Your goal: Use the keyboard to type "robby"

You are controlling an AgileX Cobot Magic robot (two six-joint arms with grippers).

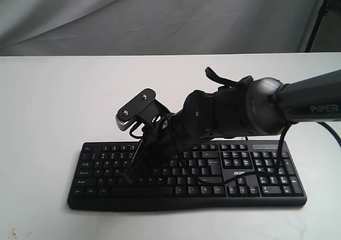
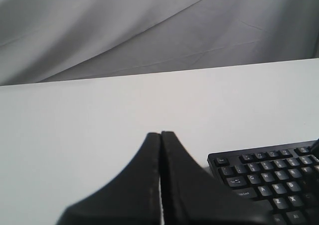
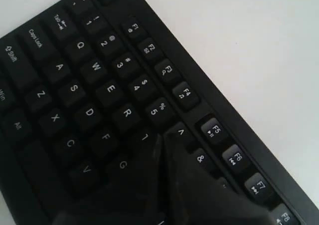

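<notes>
The black keyboard [image 1: 266, 176] with white legends lies near the table's front edge. My right gripper [image 1: 143, 157] reaches across from the right and points down over the keyboard's left half. In the right wrist view the right gripper [image 3: 162, 135] is shut, with nothing held. Its tip sits by the T key [image 3: 145, 136], just under the 5 and 6 keys; whether it touches a key I cannot tell. My left gripper [image 2: 160, 133] is shut and empty over bare table, left of the keyboard's [image 2: 269, 180] Esc corner. It is out of the exterior view.
The white table [image 1: 53, 101] runs wide behind and left of the keyboard. A grey cloth backdrop [image 1: 160, 16] hangs behind it. A dark stand leg [image 1: 317, 16] is at the far right. A thin black cable [image 1: 240, 177] loops over the keys near the number pad.
</notes>
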